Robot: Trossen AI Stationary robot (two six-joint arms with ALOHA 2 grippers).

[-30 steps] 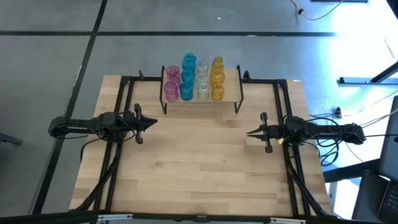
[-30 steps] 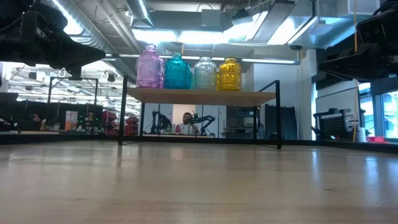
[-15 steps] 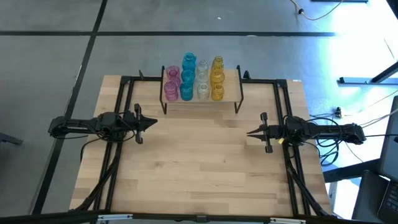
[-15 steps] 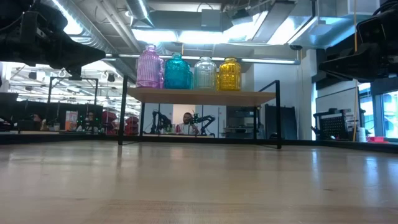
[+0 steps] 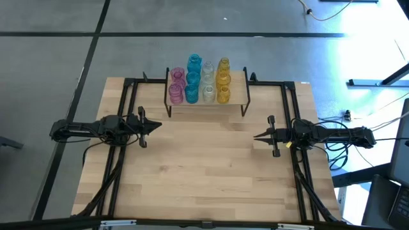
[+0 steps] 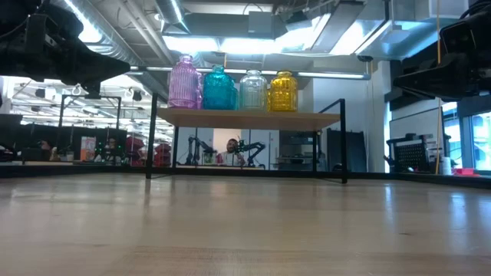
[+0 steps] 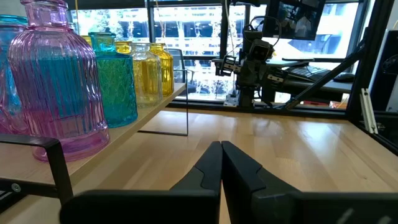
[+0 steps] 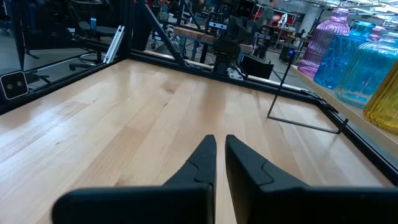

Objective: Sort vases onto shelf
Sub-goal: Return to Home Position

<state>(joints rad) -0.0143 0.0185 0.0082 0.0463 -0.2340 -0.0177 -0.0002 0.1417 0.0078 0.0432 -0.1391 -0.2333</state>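
Observation:
The vases (image 5: 199, 80) stand upright on their bases in four rows by colour on the shelf (image 5: 238, 89) at the table's far middle: pink (image 6: 184, 83), teal (image 6: 219, 88), clear (image 6: 253, 90) and amber (image 6: 283, 92). The shelf is a light-wood board on thin black legs. My left gripper (image 5: 158, 126) hovers shut over the table's left side, pointing level toward the right. My right gripper (image 5: 255, 136) hovers shut over the right side, pointing level toward the left. Neither has anything between its fingers (image 7: 221, 163) (image 8: 219, 155).
A black metal frame (image 5: 128, 96) runs along the table's left, right and far edges. Bare wooden tabletop (image 5: 204, 166) lies between the two grippers and in front of the shelf. Beyond the table the low view shows a room with a person (image 6: 230, 149) far behind.

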